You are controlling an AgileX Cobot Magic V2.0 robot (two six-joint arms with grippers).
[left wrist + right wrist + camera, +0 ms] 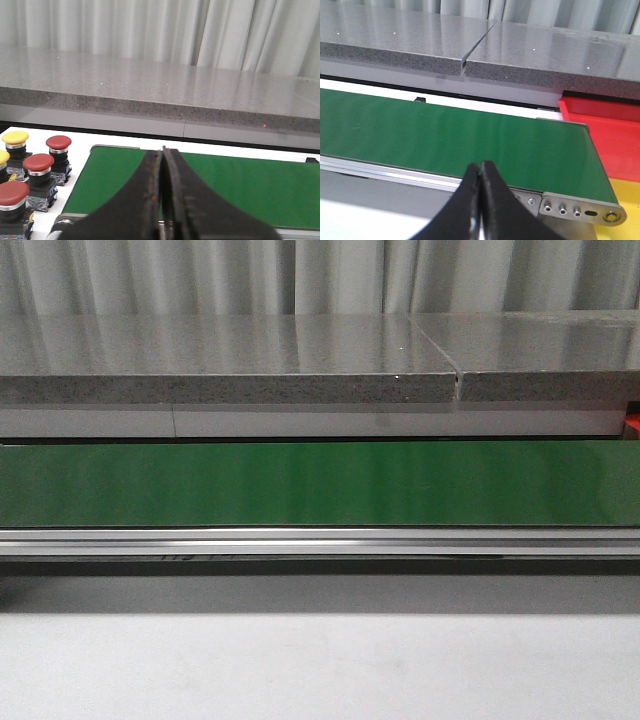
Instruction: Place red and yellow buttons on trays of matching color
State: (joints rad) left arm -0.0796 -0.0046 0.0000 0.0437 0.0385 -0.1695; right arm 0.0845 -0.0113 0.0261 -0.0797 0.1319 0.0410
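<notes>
A green conveyor belt (320,483) is running as a wide band across the middle of the front view, with a silver rail (320,540) along its lower edge and a pale desk (320,665) filling the bottom of the frame. Behind it a grey speckled counter (230,360) is spanning the upper half, and a sliver of red is peeking in at the far right edge. Neither arm is showing in this view.

In the left wrist view, the left end effector (162,200) is sitting at the bottom centre with its two dark fingers pressed together, gripping nothing. At the lower left of that frame, the buttons are standing upright in a cluster on the white surface just beside the belt's end: a yellow button (15,138) at the far left, a red button (58,142) to its right, another red button (38,162) below them, and a third red one (12,194) nearest the bottom edge. A further yellow cap is being cut off by the left edge.

In the right wrist view, the right end effector (480,205) is also closed and empty at the bottom centre. The red tray (602,127) is lying at the right of the frame, past the belt's roller end, and the yellow tray (627,210) is sitting in the lower right corner, touching the red one.
</notes>
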